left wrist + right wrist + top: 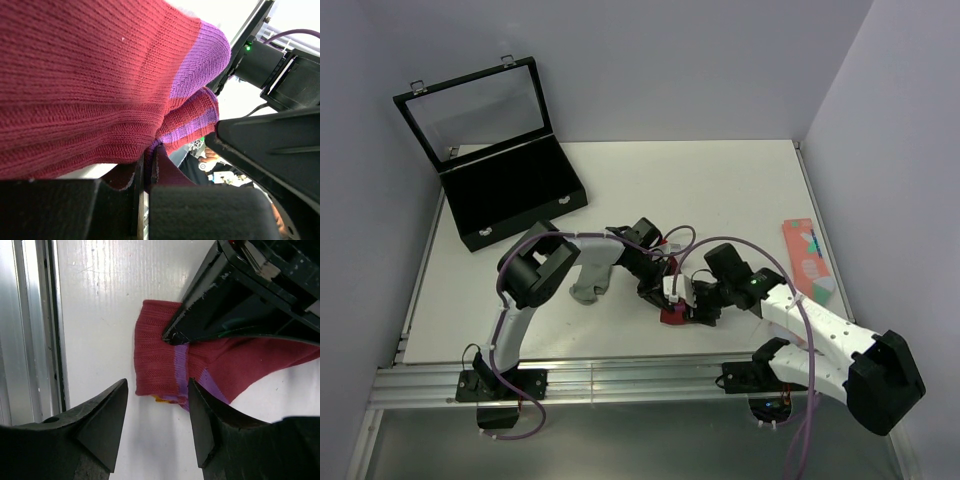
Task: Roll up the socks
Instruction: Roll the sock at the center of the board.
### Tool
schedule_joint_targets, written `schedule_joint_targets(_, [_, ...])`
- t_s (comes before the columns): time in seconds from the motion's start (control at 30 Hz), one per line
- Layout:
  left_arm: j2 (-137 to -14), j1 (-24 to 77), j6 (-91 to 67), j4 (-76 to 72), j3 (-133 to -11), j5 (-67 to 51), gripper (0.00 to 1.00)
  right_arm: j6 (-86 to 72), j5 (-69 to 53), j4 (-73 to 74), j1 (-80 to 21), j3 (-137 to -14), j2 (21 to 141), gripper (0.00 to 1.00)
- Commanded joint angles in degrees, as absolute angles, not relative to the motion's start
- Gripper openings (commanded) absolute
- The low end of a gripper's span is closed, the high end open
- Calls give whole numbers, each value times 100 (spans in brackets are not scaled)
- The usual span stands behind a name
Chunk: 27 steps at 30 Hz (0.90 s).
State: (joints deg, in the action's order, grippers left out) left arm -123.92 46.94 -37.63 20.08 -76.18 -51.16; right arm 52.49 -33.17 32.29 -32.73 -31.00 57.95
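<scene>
The magenta-red sock (90,75) with purple bands lies folded near the table's front edge (672,316). A sliver of its orange toe peeks out under the fold (161,399). My left gripper (147,165) is shut on a pinch of this sock's fabric, and it comes in from the upper right (240,295) in the right wrist view. My right gripper (157,385) stands open just over the sock's folded end, with nothing held between its fingers. From above the two grippers meet over the sock, left (658,285) and right (692,300). The grey sock (590,283) lies beside the left arm.
An open black case (510,195) with a glass lid stands at the back left. A salmon-pink sock with teal and white patches (807,260) lies at the right edge. The metal rail of the table's front edge (35,330) runs close to the red sock.
</scene>
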Motion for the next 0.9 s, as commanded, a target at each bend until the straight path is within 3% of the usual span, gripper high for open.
schedule_joint_targets(0.0, [-12718,4720,-3560,2522,-7497,-4228,0,5124,-3094,3006,-3585,-3050,5686,59])
schedule_joint_targets(0.67, [-12744,4702,-3612,2461,-7567,-4368,0,5019,-2092,2171,-3990,-2487,6107,54])
schedule_joint_targets(0.8, [-12630,4676,-3656,2417,-7550,-4482,0,5036,-2013,2197,-3999,-2566,6187,47])
schedule_joint_targets(0.87, [-12551,4650,-3735,2259,-7506,-4526,0,5036,-2013,2215,-3990,-2610,6310,34])
